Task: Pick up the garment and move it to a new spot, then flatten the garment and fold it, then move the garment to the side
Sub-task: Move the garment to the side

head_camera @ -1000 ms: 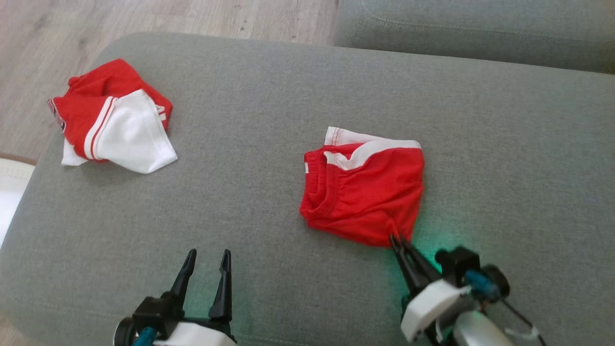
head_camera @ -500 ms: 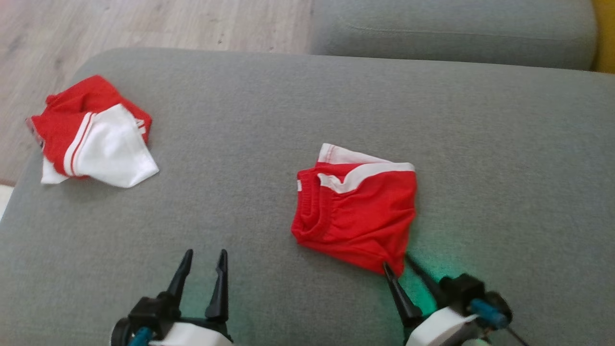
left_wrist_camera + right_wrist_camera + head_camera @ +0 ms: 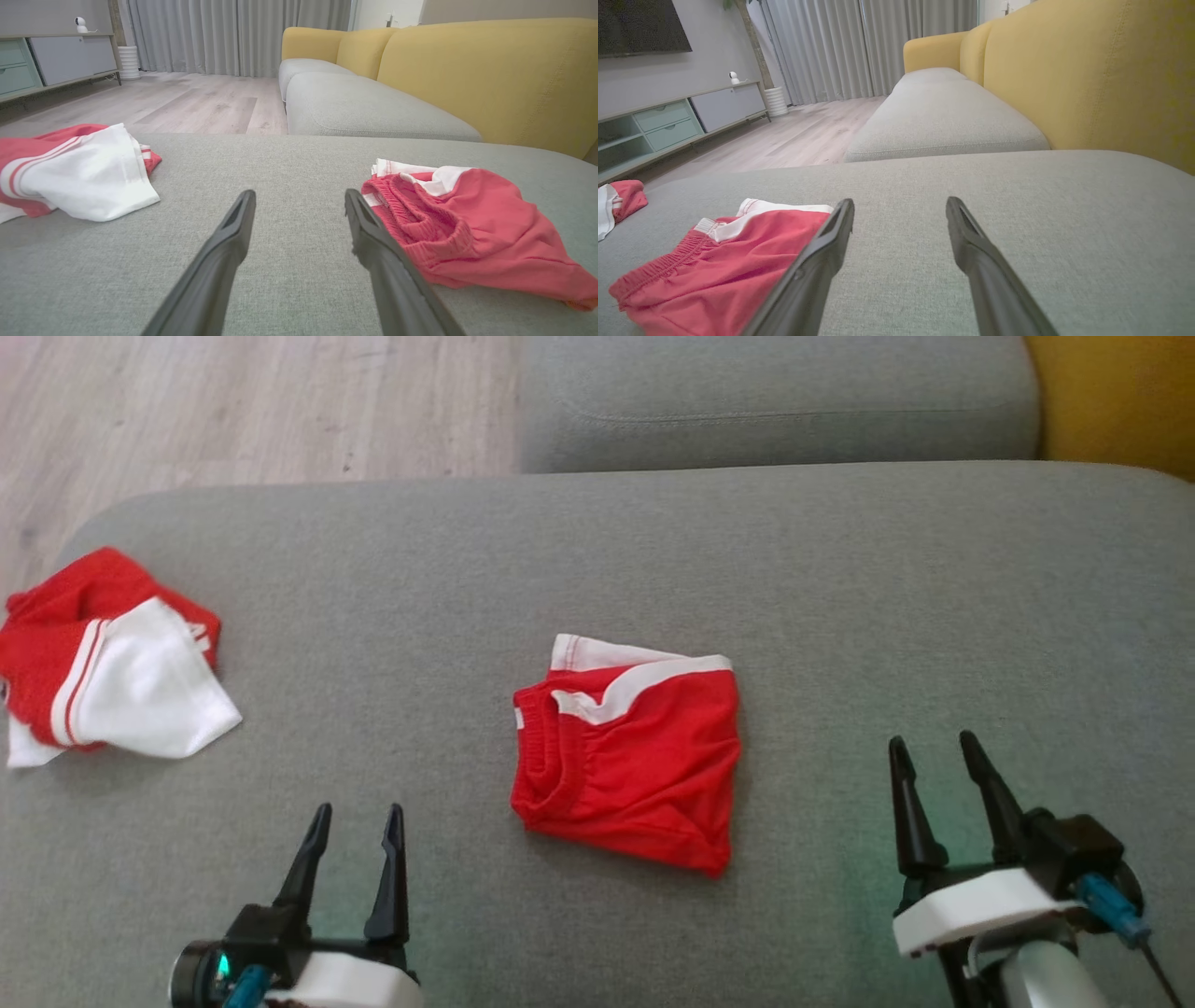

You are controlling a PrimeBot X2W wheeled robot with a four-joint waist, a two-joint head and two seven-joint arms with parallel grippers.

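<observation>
**Red garment, folded**

The garment [image 3: 635, 761] lies flat near the middle of the grey cushion [image 3: 840, 579], folded into a compact, roughly square bundle. It has white trim along its far edge and a gathered waistband on its left side. The cloth is lightly wrinkled.

I am in a home's living room. A sofa [image 3: 943, 116] with grey seats and yellow backs runs up the right of my right wrist view. At upper left a dark TV [image 3: 640, 23] hangs above a low cabinet [image 3: 668, 123] with drawers. Long grey curtains [image 3: 831, 51] fall to a pale wood floor [image 3: 798, 135] at top centre.
</observation>
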